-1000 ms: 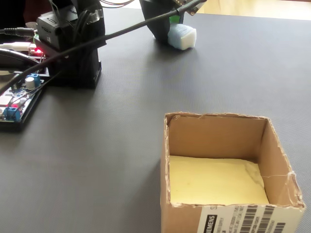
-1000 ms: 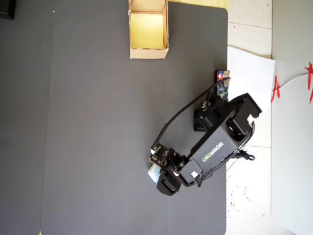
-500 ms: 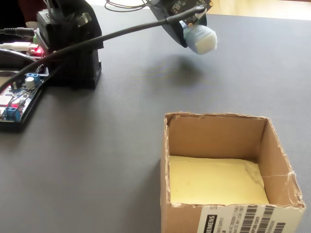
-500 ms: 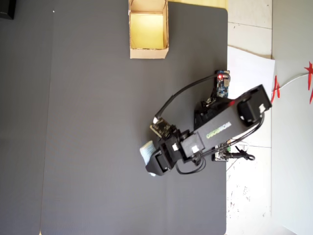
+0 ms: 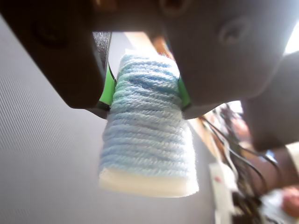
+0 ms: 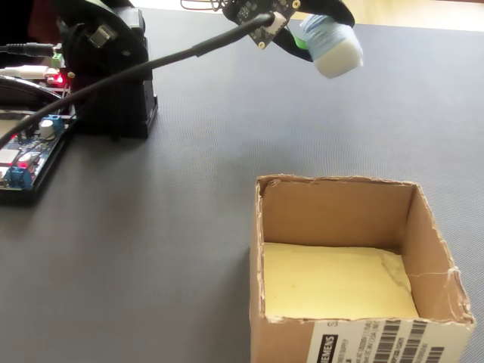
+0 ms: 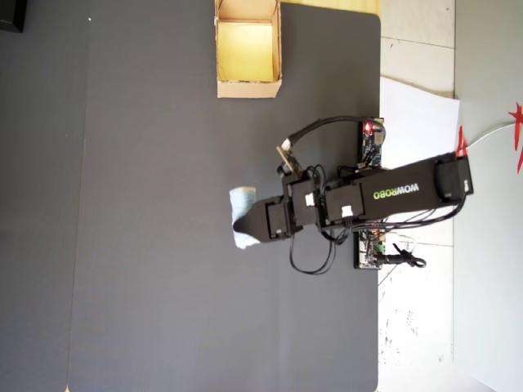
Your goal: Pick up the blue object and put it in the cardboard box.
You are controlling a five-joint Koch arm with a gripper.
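My gripper (image 5: 145,93) is shut on the blue object (image 5: 147,135), a pale ribbed pad squeezed between two green-lined jaws. In the fixed view the blue object (image 6: 334,44) hangs in the air at the top, held by the gripper (image 6: 318,32), well above the dark mat and behind the cardboard box (image 6: 333,208). From overhead the blue object (image 7: 243,198) pokes out on both sides of the gripper (image 7: 247,220) near the mat's middle. The cardboard box (image 7: 248,87) stands at the mat's top edge, open, with a yellowish floor.
The arm's black base (image 6: 113,76) and a circuit board (image 6: 23,155) sit at the left of the fixed view. A cable (image 6: 151,68) runs from base to wrist. Overhead, white paper (image 7: 417,114) lies right of the mat (image 7: 147,245).
The pad has left the mat and risen in the gripper. The arm has stretched out and swung towards the box side; overhead, the gripper moved up and left.
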